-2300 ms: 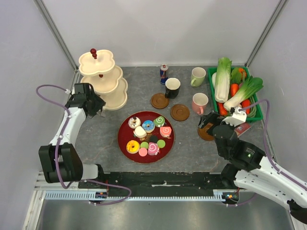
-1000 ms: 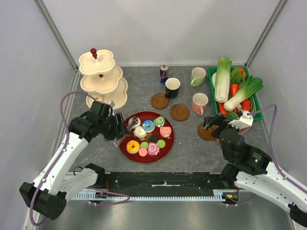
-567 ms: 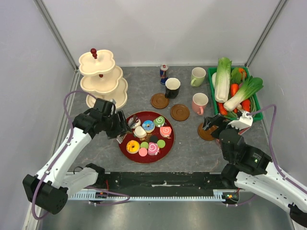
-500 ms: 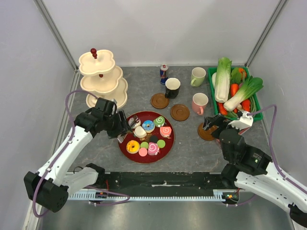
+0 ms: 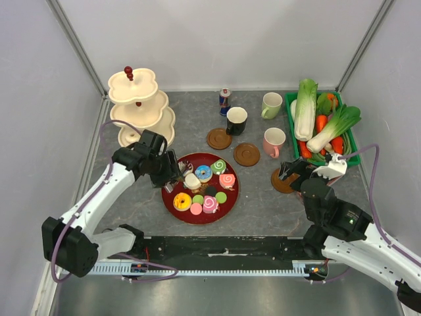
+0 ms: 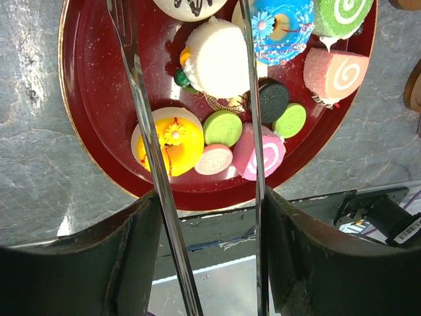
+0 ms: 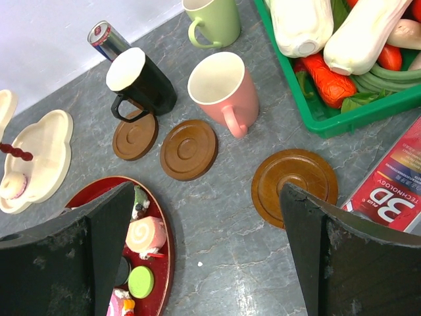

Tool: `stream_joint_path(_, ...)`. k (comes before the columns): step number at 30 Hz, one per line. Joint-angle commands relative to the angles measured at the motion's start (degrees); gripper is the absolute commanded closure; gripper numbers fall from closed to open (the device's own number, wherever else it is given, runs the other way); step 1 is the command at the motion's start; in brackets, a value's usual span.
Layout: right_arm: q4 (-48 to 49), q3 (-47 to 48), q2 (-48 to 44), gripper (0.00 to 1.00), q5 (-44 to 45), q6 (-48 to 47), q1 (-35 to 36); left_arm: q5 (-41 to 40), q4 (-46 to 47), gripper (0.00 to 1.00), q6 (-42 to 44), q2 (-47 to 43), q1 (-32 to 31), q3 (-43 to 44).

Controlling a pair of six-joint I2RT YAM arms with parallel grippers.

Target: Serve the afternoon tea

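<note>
The toy pastries lie on a red plate (image 5: 167, 195): a white cream cake (image 6: 217, 62), a yellow donut (image 6: 168, 141), a blue donut (image 6: 279, 26), swirl rolls and macarons. My left gripper (image 5: 163, 168) hangs over the plate's left rim, part open, holding metal tongs (image 6: 148, 131). The tongs' two arms straddle the cream cake; their tips run out of the wrist view. A black mug (image 5: 236, 120), a pink mug (image 5: 274, 141) and a pale green mug (image 5: 271, 105) stand at the back. My right gripper (image 5: 293, 171) is open above a brown coaster (image 7: 295, 186), holding nothing.
A cream tiered stand (image 5: 139, 108) stands at the back left. Two more coasters (image 5: 247, 154) lie beside the black and pink mugs. A drink can (image 5: 225, 100) sits behind the black mug. A green crate of vegetables (image 5: 322, 125) and a red packet (image 7: 395, 184) fill the right side.
My left arm swung from beside the tiered stand to the plate, carrying the tongs, and crept further over the plate's left edge. The right arm barely moved.
</note>
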Motion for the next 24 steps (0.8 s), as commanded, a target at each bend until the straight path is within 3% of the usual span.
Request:
stream_joint_path(1,-0.10,-0.25,-0.59,0.02,2.51,1.12,0.02,-0.45,1.93,0.36,0.96,1.48,-0.42,3.25)
stream_joint_path(13,-0.19,-0.87,-1.03,0.02,2.77,1.38,0.02,-0.27,1.84,0.37,2.99,4.64,-0.60,4.48)
stream_joint_path(24,-0.63,-0.87,-2.61,0.02,3.48,1.73,0.02,0.43,0.26,0.49,3.51,3.95,-0.95,6.68)
